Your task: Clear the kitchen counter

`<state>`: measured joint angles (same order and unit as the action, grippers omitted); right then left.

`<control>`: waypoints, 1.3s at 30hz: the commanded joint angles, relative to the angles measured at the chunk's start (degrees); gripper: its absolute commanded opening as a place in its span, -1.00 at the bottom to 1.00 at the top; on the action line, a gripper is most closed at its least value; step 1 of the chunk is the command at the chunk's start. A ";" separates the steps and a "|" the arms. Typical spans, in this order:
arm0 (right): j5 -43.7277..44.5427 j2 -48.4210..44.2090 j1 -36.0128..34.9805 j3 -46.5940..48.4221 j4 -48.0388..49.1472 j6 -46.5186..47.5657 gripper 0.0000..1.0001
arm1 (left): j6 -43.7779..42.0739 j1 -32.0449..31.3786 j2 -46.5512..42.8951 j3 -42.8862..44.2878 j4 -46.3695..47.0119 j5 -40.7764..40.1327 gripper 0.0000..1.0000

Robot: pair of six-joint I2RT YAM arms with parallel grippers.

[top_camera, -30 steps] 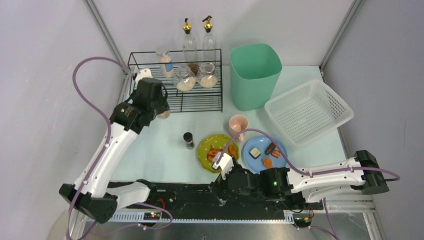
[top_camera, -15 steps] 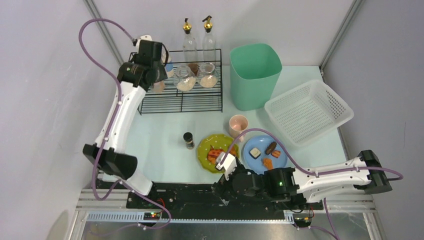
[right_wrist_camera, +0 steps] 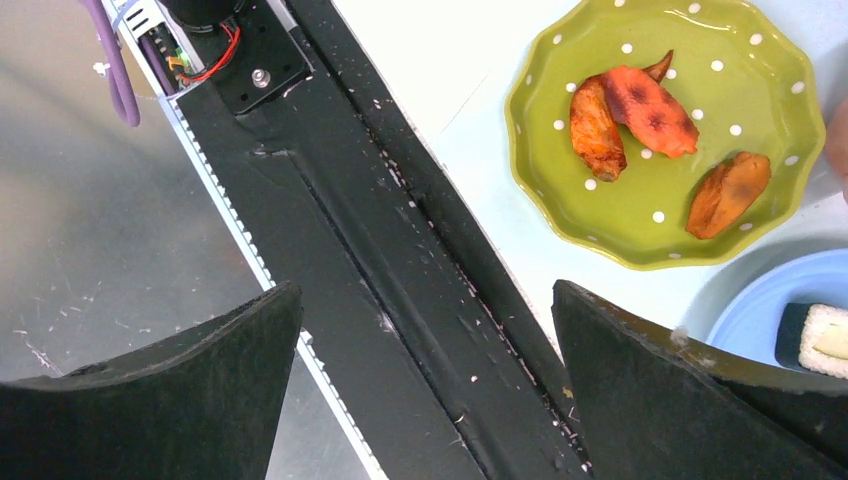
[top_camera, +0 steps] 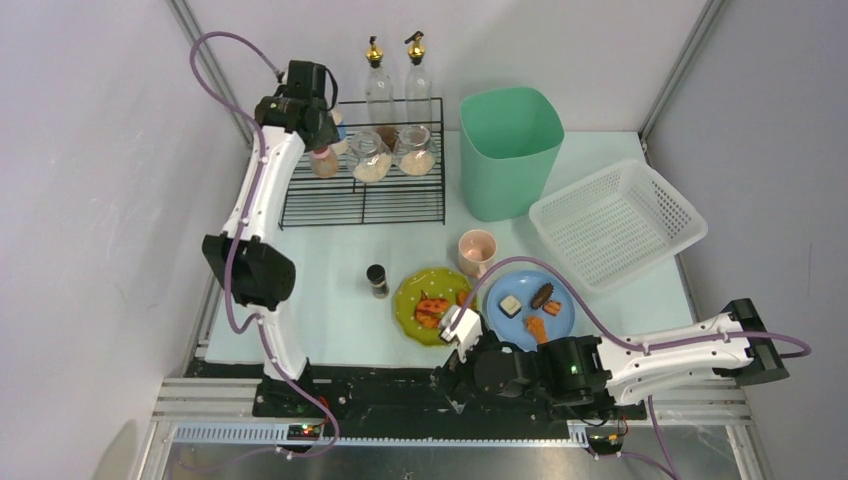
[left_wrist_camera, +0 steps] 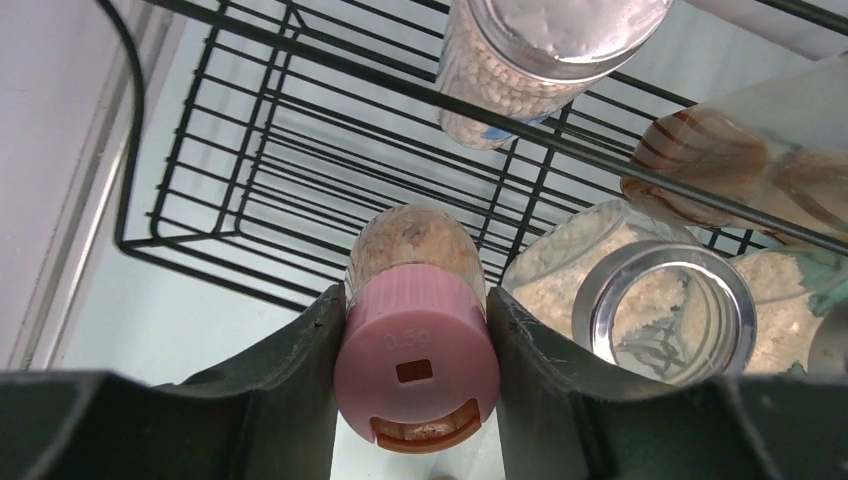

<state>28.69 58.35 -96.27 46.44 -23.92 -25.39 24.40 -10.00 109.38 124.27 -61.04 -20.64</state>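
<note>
My left gripper (top_camera: 322, 150) is shut on a pink-capped spice shaker (left_wrist_camera: 416, 340), and the cap is pinched between both fingers. It hangs over the left back part of the black wire rack (top_camera: 365, 195), beside a jar with a metal lid (left_wrist_camera: 660, 310). The pale mint kitchen counter (top_camera: 320, 290) carries a small dark-capped jar (top_camera: 377, 280), a green dotted plate (top_camera: 425, 305) with food pieces, a blue plate (top_camera: 530, 305) with food and a pink cup (top_camera: 477, 250). My right gripper (right_wrist_camera: 425, 290) stands open and empty above the black base rail, near the green plate (right_wrist_camera: 660, 130).
Two grain jars (top_camera: 370, 157) sit in the rack, with two oil bottles (top_camera: 378, 85) behind it. A green bin (top_camera: 510, 150) stands at the back centre. A white plastic basket (top_camera: 617, 222) is at the right. Aluminium posts frame the counter's back corners.
The left arm has stretched toward the back, carrying the shaker from the rack's front left corner to over its left rear. The right arm has shifted slightly to the right.
</note>
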 commanded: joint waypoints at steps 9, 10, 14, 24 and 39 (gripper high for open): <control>2.04 -1.26 -0.50 -0.85 1.28 -1.42 0.99 | 2.92 0.33 6.35 4.58 0.33 1.94 -0.63; 2.09 -1.28 -0.50 -0.88 1.19 -1.38 1.00 | 2.95 0.33 6.67 4.67 0.31 2.01 -0.58; 2.14 -1.22 -0.54 -1.11 1.38 -1.21 0.99 | 2.83 0.29 6.97 4.88 0.56 2.25 -0.04; 2.96 -1.76 -0.46 -1.08 1.18 -1.01 0.99 | 2.72 0.33 3.84 4.96 0.77 3.29 0.99; 3.72 -2.97 -0.47 -1.08 0.83 -0.07 0.99 | 3.19 -4.03 -19.55 -16.89 3.92 2.95 0.99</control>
<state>30.81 56.45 -96.31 45.43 -23.77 -25.80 27.05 -11.64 97.17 114.10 -59.57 -16.38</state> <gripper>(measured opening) 0.996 0.995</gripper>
